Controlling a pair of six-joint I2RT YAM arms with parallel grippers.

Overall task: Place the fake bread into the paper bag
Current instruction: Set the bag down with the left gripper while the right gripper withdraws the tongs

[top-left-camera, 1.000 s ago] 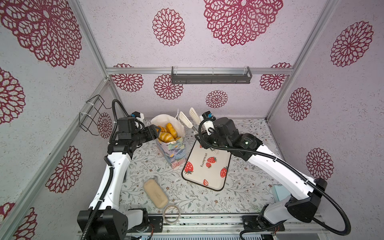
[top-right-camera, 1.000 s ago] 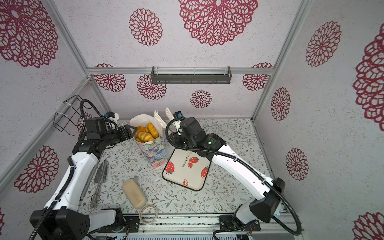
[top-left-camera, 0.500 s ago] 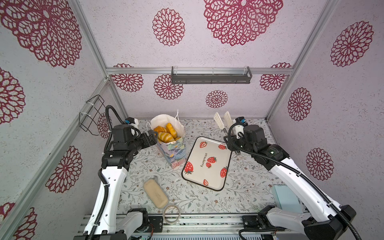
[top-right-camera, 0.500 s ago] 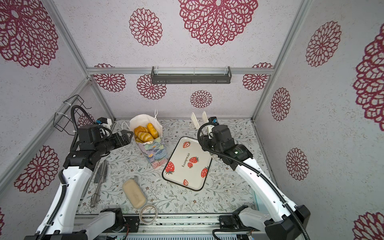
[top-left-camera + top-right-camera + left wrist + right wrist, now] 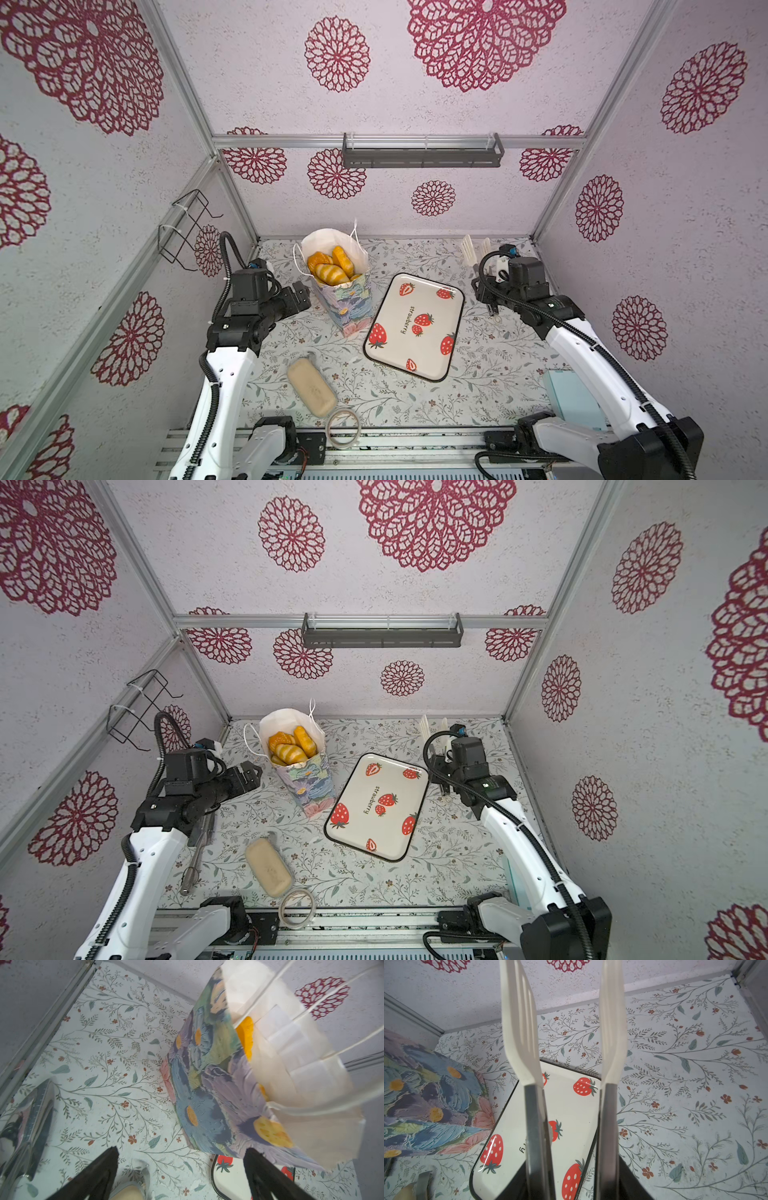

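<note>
Standing upright at the rear left of the floral-printed worktop (image 5: pixel 478 365), the pastel flower-painted paper bag (image 5: pixel 347 305) holds the glossy golden-orange fake bread (image 5: pixel 330 266) in its white mouth. Left gripper (image 5: pixel 301 296): jaws spread wide, empty, just beside the bag's outer wall; elbow raised, wrist aimed at the bag. Right gripper (image 5: pixel 487 287): arm reaching to the rear right past the white strawberry-printed tray (image 5: pixel 432 299), jaws clamped on metal tongs with white slotted tips (image 5: pixel 611 1043), tips parted, nothing between them. Only the right wrist view shows that grip plainly.

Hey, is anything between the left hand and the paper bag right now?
Nothing visible does. The open left hand is just beside the bag, facing its painted side, and the bread already sits inside.
</note>
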